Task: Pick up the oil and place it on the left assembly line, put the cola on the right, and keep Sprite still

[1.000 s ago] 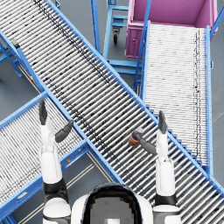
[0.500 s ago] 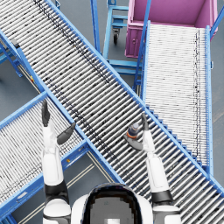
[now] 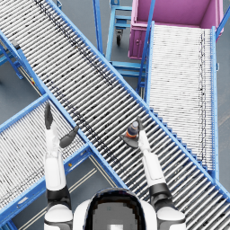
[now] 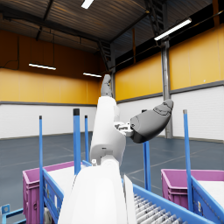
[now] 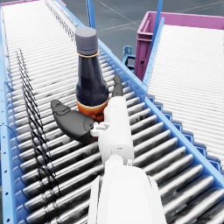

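Oil bottle (image 5: 91, 83), dark and glossy with a rounded shoulder, a matte grey cap and an orange band low on its body, stands upright on the diagonal roller conveyor (image 3: 90, 90), around the middle of that conveyor's width. The conveyor is a bed of thin ribbed metal rollers between painted blue steel rails. The right robot hand (image 5: 100, 124) is released: its dark thumb spreads wide on one side of the bottle's base and a finger rises on the other, so the bottle sits between them on the conveyor; whether they touch it I cannot tell. The left robot hand (image 3: 55, 131) is also released and holds nothing, its fingers apart, raised beyond the conveyor's left rail over a shorter roller line (image 3: 22, 152). Beyond the conveyor's right rail runs another roller line (image 3: 179, 81), ending at a smooth pink plastic crate (image 3: 139, 40)
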